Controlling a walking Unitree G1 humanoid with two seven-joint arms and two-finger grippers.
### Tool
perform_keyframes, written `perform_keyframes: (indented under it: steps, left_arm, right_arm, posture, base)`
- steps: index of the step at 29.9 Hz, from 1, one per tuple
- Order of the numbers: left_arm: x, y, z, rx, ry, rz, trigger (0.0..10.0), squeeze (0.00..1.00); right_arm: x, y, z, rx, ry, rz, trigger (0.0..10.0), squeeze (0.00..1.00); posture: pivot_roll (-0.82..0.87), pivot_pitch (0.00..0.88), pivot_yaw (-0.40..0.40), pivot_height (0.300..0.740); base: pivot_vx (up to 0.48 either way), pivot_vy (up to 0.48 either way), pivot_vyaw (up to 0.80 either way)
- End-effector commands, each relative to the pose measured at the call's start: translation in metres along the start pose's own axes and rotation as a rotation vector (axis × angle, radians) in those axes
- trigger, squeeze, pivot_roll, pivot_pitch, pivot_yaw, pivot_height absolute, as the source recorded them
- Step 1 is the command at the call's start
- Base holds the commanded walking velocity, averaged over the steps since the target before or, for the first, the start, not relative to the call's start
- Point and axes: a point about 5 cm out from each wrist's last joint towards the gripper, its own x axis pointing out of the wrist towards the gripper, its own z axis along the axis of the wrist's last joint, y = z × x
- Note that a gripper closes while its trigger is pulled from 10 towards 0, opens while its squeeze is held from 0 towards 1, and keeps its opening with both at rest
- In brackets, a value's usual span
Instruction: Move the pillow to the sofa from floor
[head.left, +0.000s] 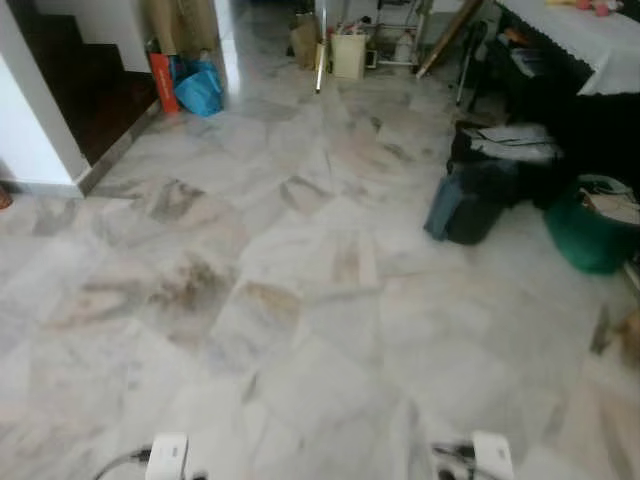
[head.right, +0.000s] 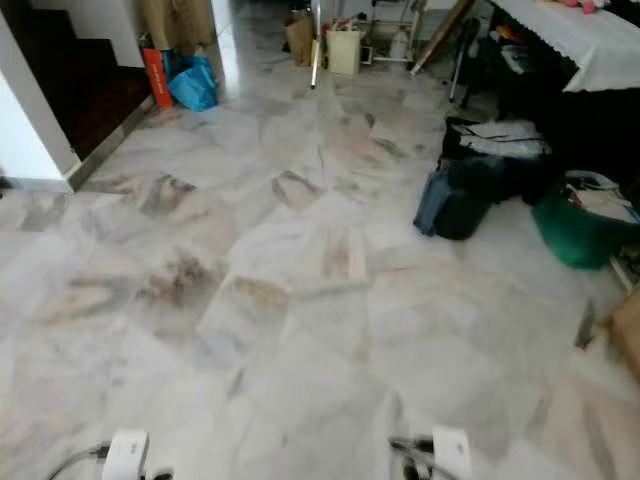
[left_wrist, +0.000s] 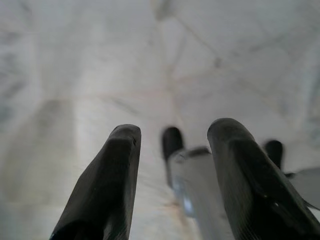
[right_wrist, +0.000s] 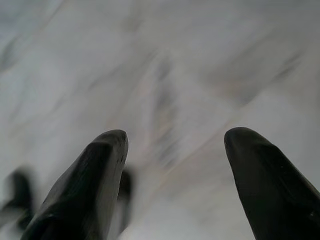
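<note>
Both pincers, left pincer (left_wrist: 172, 170) and right pincer (right_wrist: 172, 175), hang spread and empty over the marble floor (head.left: 300, 330); no pillow is visible yet; likely soft and light, best pinched at a corner.

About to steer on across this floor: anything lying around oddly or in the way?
Yes: a dark blue bag lies slumped on the marble floor to the right, with papers piled behind it and a green basket alongside. No spill shows.
</note>
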Motion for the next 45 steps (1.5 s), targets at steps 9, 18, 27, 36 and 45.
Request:
perform_keyframes:
  steps: [9,18,27,36,45]
  left_arm:
    - [0.000,-0.001,-0.005,0.013,0.022,0.009,10.0,0.00]
    - [0.002,0.007,0.018,0.072,-0.064,0.011,10.0,0.00]
    - [0.003,0.013,0.027,0.106,-0.062,0.011,10.0,0.00]
    - [0.005,-0.004,0.033,0.085,-0.104,-0.018,10.0,0.00]
    - [0.007,-0.035,0.057,0.144,-0.244,-0.098,10.0,0.00]
  right_arm:
    - [0.000,0.005,-0.003,0.020,0.010,0.018,10.0,0.00]
    - [0.001,0.009,-0.005,0.050,0.013,0.012,10.0,0.00]
    - [0.002,0.017,-0.009,0.070,0.040,0.017,10.0,0.00]
    - [0.000,0.005,-0.006,0.132,-0.001,-0.023,10.0,0.00]
    - [-0.006,-0.013,-0.012,0.210,-0.048,-0.086,10.0,0.00]
  posture:
    - [0.13,0.000,-0.107,0.740]
    - [0.13,0.000,-0.049,0.740]
    - [0.10,0.000,-0.047,0.740]
    - [0.06,0.000,-0.066,0.740]
    - [-0.01,0.000,0.018,0.740]
  base:
    - [0.000,0.000,0.00]
    - [0.000,0.000,0.00]
    - [0.000,0.000,0.00]
    - [0.000,0.000,0.00]
    - [0.000,0.000,0.00]
